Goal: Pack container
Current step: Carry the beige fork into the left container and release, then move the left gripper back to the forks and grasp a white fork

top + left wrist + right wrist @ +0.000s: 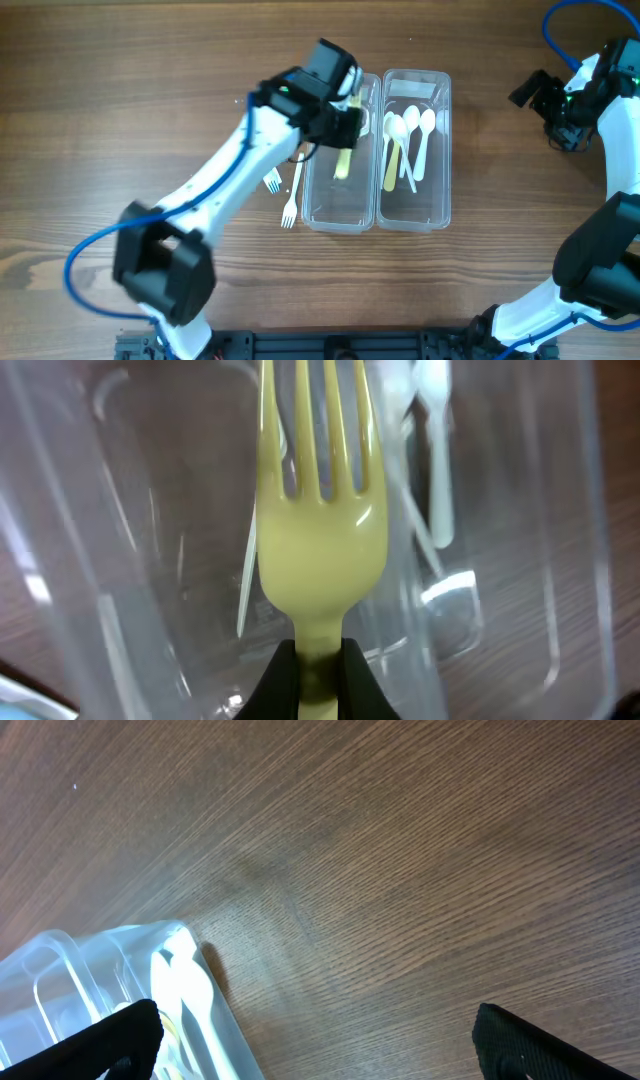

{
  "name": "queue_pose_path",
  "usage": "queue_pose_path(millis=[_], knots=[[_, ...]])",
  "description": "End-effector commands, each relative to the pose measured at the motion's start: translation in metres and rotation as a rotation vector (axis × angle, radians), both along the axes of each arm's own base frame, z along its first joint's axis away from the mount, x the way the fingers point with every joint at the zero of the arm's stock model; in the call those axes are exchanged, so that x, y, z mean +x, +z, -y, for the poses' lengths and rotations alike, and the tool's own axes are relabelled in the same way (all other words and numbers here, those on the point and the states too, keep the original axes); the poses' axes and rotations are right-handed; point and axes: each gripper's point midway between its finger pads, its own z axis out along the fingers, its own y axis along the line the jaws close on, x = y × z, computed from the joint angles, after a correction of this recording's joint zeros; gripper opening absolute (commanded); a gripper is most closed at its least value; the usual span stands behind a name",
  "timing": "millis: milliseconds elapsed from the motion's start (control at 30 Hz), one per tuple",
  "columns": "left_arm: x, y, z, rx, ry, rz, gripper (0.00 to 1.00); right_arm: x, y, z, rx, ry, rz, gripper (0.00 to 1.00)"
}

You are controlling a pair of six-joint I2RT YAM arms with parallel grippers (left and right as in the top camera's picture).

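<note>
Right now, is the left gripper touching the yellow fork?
Touching. The left wrist view shows the left gripper closed on the handle of the yellow fork, no gap.

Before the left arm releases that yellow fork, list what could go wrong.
1. The left fingers clamp only the handle of the yellow fork, its tines jutting out over the container; released from there it may bounce or lean on a wall.
2. The wrist sits close above the rim; lowering could nudge the container.
3. White forks lie beside it, near the arm; a retreat might sweep them.
</note>
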Motion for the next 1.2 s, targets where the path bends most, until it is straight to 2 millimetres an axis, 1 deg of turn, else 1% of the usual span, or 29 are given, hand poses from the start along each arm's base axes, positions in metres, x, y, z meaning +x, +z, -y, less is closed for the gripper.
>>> queue_pose_path(millis=[0, 33, 67, 100, 133, 167, 267, 300, 333, 400, 433, 467, 500, 533, 600, 633, 667, 700, 733, 767, 867, 967, 1067, 1100, 1133, 1167], knots=[[0.007, -0.025, -0.002, 0.027, 0.035, -0.041, 0.04, 0.002, -0.002, -0.003, 0.011, 0.010, 0.002, 1.00], [0.011, -0.025, -0.006, 0.034, 0.050, -0.030, 0.06, 0.002, -0.002, -0.003, 0.010, 0.009, 0.003, 1.00], [0.014, -0.024, -0.007, 0.033, 0.057, -0.020, 0.11, 0.002, -0.002, -0.003, 0.010, 0.009, 0.005, 1.00], [0.018, -0.020, -0.011, 0.026, 0.067, -0.011, 0.22, 0.003, -0.002, -0.003, 0.008, 0.009, 0.008, 1.00], [0.020, -0.017, -0.014, 0.019, 0.084, -0.009, 0.27, 0.004, -0.001, -0.002, 0.007, 0.010, 0.012, 1.00], [0.022, -0.013, -0.017, 0.011, 0.105, -0.013, 0.31, 0.004, -0.001, -0.002, 0.006, 0.010, 0.014, 1.00], [0.023, 0.007, -0.023, -0.049, 0.114, -0.005, 0.40, 0.005, -0.001, -0.002, 0.005, 0.010, 0.016, 1.00], [0.024, 0.014, -0.025, -0.070, 0.116, 0.000, 0.49, 0.005, -0.001, -0.002, 0.005, 0.010, 0.016, 1.00], [0.023, 0.021, -0.026, -0.089, 0.116, 0.002, 0.66, 0.005, -0.001, -0.002, 0.005, 0.010, 0.016, 1.00], [0.020, 0.029, -0.029, -0.112, 0.114, -0.007, 0.93, 0.005, -0.001, -0.002, 0.004, 0.010, 0.018, 1.00], [0.020, 0.033, -0.035, -0.104, 0.117, 0.000, 0.90, 0.005, -0.001, -0.002, 0.004, 0.010, 0.019, 1.00], [0.021, 0.031, -0.044, -0.078, 0.141, 0.001, 0.76, 0.005, -0.001, -0.002, 0.004, 0.010, 0.019, 1.00], [0.022, 0.028, -0.056, -0.045, 0.179, -0.012, 0.65, 0.005, -0.001, -0.002, 0.004, 0.010, 0.018, 1.00], [0.022, 0.024, -0.068, -0.010, 0.229, -0.030, 0.63, 0.005, -0.001, -0.002, 0.005, 0.010, 0.016, 1.00], [0.021, 0.015, -0.101, 0.078, 0.366, -0.074, 0.64, 0.005, -0.001, -0.002, 0.005, 0.010, 0.016, 1.00], [0.019, 0.010, -0.121, 0.120, 0.458, -0.104, 0.60, 0.005, -0.001, -0.002, 0.005, 0.010, 0.016, 1.00], [0.018, 0.007, -0.136, 0.140, 0.548, -0.134, 0.56, 0.005, -0.001, -0.002, 0.005, 0.010, 0.016, 1.00], [0.018, 0.005, -0.143, 0.137, 0.603, -0.157, 0.53, 0.005, -0.001, -0.002, 0.005, 0.010, 0.016, 1.00], [0.018, 0.002, -0.148, 0.128, 0.662, -0.179, 0.46, 0.005, -0.001, -0.002, 0.005, 0.009, 0.017, 1.00], [0.017, -0.003, -0.151, 0.118, 0.729, -0.201, 0.43, 0.005, -0.001, -0.002, 0.005, 0.009, 0.017, 1.00], [0.019, -0.016, -0.154, 0.113, 0.854, -0.221, 0.43, 0.005, -0.001, -0.002, 0.006, 0.009, 0.017, 1.00], [0.020, -0.041, -0.158, 0.133, 0.990, -0.230, 0.45, 0.005, -0.001, -0.002, 0.006, 0.009, 0.016, 1.00], [0.021, -0.072, -0.160, 0.154, 1.091, -0.266, 0.38, 0.005, -0.001, -0.002, 0.006, 0.009, 0.016, 1.00], [0.021, -0.084, -0.162, 0.170, 1.124, -0.283, 0.38, 0.005, -0.001, -0.002, 0.006, 0.009, 0.016, 1.00], [0.023, -0.096, -0.162, 0.186, 1.127, -0.291, 0.38, 0.005, -0.001, -0.002, 0.006, 0.009, 0.016, 1.00], [0.024, -0.103, -0.162, 0.198, 1.127, -0.296, 0.38, 0.005, -0.001, -0.002, 0.006, 0.010, 0.016, 1.00]])
